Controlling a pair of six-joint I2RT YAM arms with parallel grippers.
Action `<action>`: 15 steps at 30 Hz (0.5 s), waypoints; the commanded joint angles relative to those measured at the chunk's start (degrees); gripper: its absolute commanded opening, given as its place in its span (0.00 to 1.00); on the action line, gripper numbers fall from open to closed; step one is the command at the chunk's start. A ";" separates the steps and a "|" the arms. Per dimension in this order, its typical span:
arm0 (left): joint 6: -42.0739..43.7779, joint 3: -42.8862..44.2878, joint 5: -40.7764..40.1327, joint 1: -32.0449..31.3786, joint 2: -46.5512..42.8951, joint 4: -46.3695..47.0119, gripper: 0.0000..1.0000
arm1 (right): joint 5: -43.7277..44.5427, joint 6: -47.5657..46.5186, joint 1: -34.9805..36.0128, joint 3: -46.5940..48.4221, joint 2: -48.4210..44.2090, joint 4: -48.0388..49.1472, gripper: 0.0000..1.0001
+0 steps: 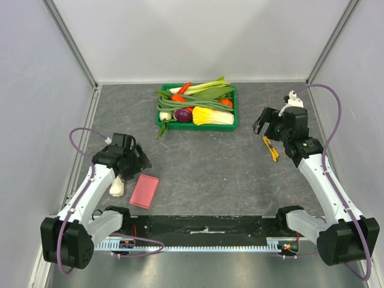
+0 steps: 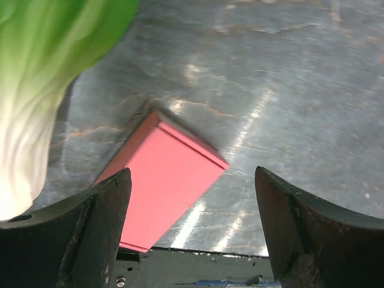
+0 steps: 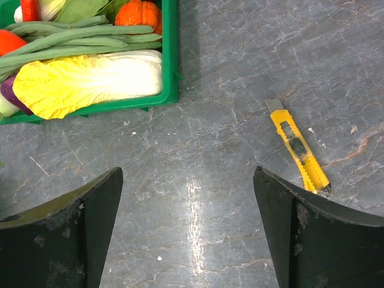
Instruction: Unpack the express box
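Express box (image 1: 144,191): flat on the grey table (image 1: 204,174), close to the near edge, set on a slant just ahead of the black strip (image 1: 204,225) at the front. Thin, rectangular, plain salmon-pink card with crisp corners; a narrow ridge along the far short end in the left wrist view.

Above its far end, left gripper (image 2: 192,192), fingers (image 2: 90,234) spread wide, gripping nothing; box seen low between them, untouched.

Just beside the box's left long edge, under the left arm (image 1: 99,180): a leafy vegetable (image 1: 116,186), white stem shading into glossy green leaf, crowding the left of the wrist view.

Well apart, at the far middle of the table: green plastic crate (image 1: 235,114), heaped with long thin beans (image 3: 78,36), a yellow-and-white cabbage (image 3: 90,81), a purple onion (image 1: 183,115); some green stalks trailing over its near left corner.

On the right, near the right gripper (image 3: 187,180): yellow utility knife (image 3: 298,147), slim, with a black slider and a grey tip, lying aslant, lower end just clear of the right-hand finger (image 3: 318,234). Right fingers likewise wide apart, empty, over bare surface between crate and knife.

Table matte grey, veined like slate, streaked with reflected light.
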 commanded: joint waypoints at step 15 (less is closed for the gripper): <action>-11.00 -10.79 4.97 -2.24 6.12 9.01 0.85 | 1.89 4.28 11.78 -4.89 -1.95 -0.02 0.95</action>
